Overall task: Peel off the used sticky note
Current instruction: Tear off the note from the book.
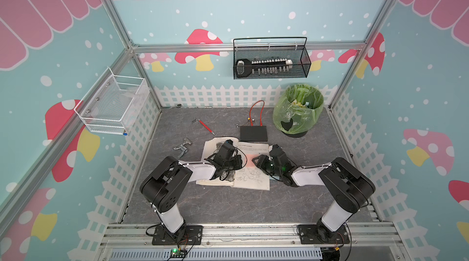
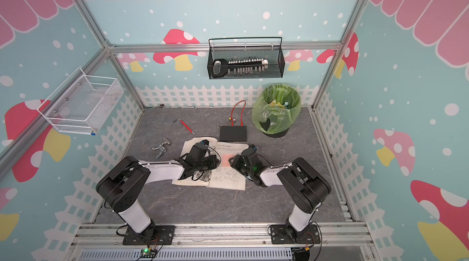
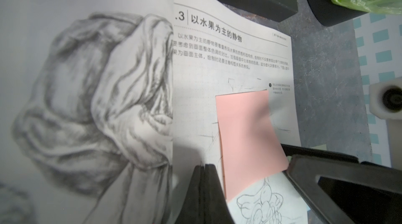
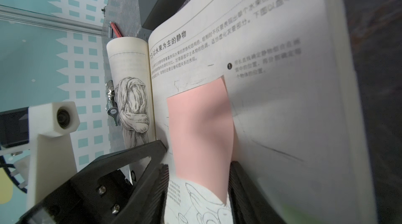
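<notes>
Around the right gripper (image 4: 198,154) there is not much room. The open book (image 1: 251,183) lies flat under it, and the book's outer edge runs close by one finger. The left gripper (image 3: 202,168) sits just across the page from it. Just past the book's far edge, ahead of both sets of fingertips, lies a black box (image 1: 253,133). Further ahead of the right gripper stands a bin with a green bag (image 1: 298,110). Behind both grippers, toward the arm bases, the grey table (image 1: 228,204) spreads wide and flat.

The pink sticky note (image 4: 200,125) is on the page under the right gripper. Its far part lies flat on the paper. Its near part bows up between the two jaws, which stand half apart, one at each side edge. I cannot tell if they pinch it tight.

The left gripper's fingers are pressed together with nothing in them. Their tips rest on the page by the book's middle fold, just beside the note.

The table looks like grey stone. A red-handled tool (image 1: 206,126) and a metal tap (image 1: 183,146) lie off the book, on the left gripper's outer side. The walls show a white fence and mushrooms.
</notes>
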Robot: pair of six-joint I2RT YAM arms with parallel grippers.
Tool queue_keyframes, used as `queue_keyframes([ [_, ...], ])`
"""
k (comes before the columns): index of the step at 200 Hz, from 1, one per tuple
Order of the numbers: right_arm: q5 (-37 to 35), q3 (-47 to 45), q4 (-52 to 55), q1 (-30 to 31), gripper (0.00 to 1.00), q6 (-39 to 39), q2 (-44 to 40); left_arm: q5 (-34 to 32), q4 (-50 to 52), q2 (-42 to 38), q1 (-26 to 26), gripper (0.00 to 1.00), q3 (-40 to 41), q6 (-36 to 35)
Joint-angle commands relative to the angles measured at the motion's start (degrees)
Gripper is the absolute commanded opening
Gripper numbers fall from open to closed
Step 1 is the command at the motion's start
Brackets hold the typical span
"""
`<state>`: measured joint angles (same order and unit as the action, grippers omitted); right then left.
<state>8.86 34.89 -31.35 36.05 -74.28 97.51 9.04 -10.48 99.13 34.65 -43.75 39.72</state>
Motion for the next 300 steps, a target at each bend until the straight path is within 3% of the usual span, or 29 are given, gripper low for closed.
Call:
queue_keyframes([
  [1, 1.0, 0.4, 0.0, 0.5, 0.48, -0.6, 2.3, -0.1, 2.7, 1.8, 0.7, 0.0, 2.0, 0.8],
  [21, 0.8, 0.4, -0.3, 0.5, 0.41, -0.6, 2.7, -0.1, 2.7, 1.8, 0.7, 0.0, 2.1, 0.7],
  [45, 0.4, 0.5, 0.0, 0.5, 0.2, -0.6, 2.5, -0.3, 2.7, 1.7, 0.7, 0.0, 2.2, 0.8],
  [61, -0.3, 0.7, 0.4, 0.5, 0.0, -0.5, 2.2, -0.2, 2.6, 1.7, 0.6, 0.0, 2.2, 0.8],
  [98, -2.9, 2.6, 3.4, 0.1, 0.0, 2.1, -1.3, -0.2, 2.7, 1.3, 0.7, 0.0, 2.4, 0.8],
  [175, -10.9, 8.5, 16.2, -6.1, 0.0, 14.3, -18.6, -0.1, 2.7, 1.0, 0.7, 0.0, 3.0, 0.9],
  [222, -15.8, 17.8, 28.9, -17.4, 0.0, 28.4, -28.7, 0.0, 2.7, 0.0, 0.7, 0.0, 3.0, 0.9],
  [257, -15.3, 29.2, 33.7, -27.4, 0.0, 36.9, -26.5, 0.1, 2.8, -1.4, 0.8, 0.0, 3.1, 0.8],
  [300, -8.4, 41.3, 35.1, -32.8, 0.0, 39.7, -14.6, -0.5, 3.5, -3.4, 0.8, 0.0, 3.5, 0.9],
])
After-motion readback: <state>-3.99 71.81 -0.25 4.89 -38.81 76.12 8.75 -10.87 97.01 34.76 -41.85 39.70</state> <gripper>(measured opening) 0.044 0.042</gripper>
